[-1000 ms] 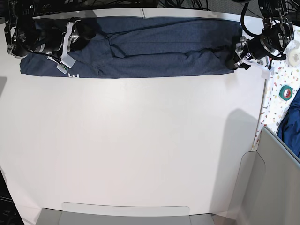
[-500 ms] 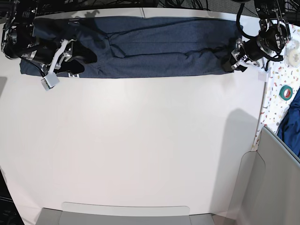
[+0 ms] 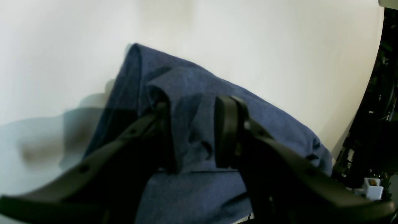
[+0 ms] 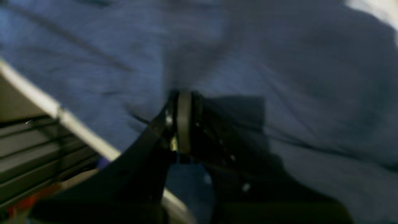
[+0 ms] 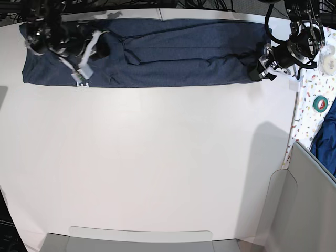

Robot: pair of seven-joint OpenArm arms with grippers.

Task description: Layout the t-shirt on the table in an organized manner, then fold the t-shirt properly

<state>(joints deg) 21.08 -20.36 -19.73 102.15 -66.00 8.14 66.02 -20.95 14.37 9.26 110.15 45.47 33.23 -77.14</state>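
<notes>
The navy t-shirt (image 5: 178, 52) lies as a long flat band along the far edge of the white table (image 5: 157, 157), with a bit of white lettering (image 5: 81, 83) at its near left edge. My left gripper (image 5: 257, 71) sits at the shirt's right end. In the left wrist view it (image 3: 196, 104) is part open over the shirt (image 3: 186, 81). My right gripper (image 5: 102, 49) is over the shirt's left part. In the blurred right wrist view its tips (image 4: 180, 96) are shut together against the cloth (image 4: 279, 62). Whether they pinch any cloth, I cannot tell.
A speckled strip at the right holds a green tape roll (image 5: 320, 103) and a white roll (image 5: 330, 63), with another blue cloth (image 5: 328, 136) beside it. Grey bin walls stand at the near edge (image 5: 142, 239) and the right (image 5: 310, 199). The table's far edge (image 4: 77, 130) runs close behind the right gripper.
The right arm came down a little over the shirt's left part, and its jaws closed. The left arm hardly moved.
</notes>
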